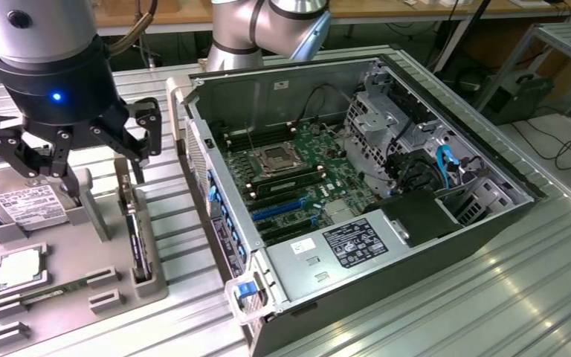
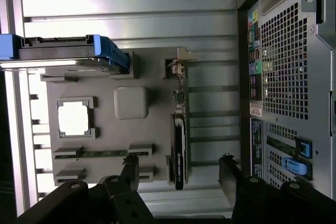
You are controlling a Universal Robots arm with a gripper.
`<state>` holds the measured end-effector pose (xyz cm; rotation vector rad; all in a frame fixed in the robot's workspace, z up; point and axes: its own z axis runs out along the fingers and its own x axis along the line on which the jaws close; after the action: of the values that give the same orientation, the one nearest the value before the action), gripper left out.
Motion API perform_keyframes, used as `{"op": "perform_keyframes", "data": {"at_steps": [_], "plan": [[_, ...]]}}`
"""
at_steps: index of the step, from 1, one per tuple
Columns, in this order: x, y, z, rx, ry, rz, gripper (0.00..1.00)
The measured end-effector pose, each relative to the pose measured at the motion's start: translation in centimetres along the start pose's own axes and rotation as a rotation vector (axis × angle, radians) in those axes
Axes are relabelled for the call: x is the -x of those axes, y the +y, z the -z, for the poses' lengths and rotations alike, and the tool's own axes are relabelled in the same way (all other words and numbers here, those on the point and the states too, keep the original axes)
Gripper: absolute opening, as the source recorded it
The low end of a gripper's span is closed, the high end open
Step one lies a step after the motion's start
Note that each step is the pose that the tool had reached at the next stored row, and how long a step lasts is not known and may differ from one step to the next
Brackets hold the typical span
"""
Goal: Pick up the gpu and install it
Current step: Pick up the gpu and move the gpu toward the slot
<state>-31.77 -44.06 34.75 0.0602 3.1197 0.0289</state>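
The gpu (image 1: 137,242) stands on its edge in a slot of the grey fixture tray (image 1: 87,312), at the exterior view's left. In the wrist view the gpu (image 2: 178,140) is a thin dark strip with its silver bracket (image 2: 179,62) at one end. My gripper (image 1: 85,172) hangs open above the tray, apart from the card and holding nothing. Seen from the wrist, my gripper (image 2: 178,174) has its two black fingertips (image 2: 129,169) standing either side of the card's free end, well above it.
The tray also carries a hard drive (image 1: 27,204), a square processor chip (image 1: 23,268) and a memory stick (image 1: 47,294). The opened computer case (image 1: 464,230) lies beside it, motherboard with blue card slots (image 1: 280,210) exposed. Everything rests on a ribbed metal table (image 1: 484,312).
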Motion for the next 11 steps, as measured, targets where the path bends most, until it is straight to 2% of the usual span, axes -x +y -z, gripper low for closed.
{"op": "perform_keyframes", "data": {"at_steps": [4,11], "plan": [[0.0,-0.02,-0.32,0.0004,0.0014,0.03,0.72],[-0.01,-0.03,-0.48,0.0005,0.0017,0.034,0.72]]}}
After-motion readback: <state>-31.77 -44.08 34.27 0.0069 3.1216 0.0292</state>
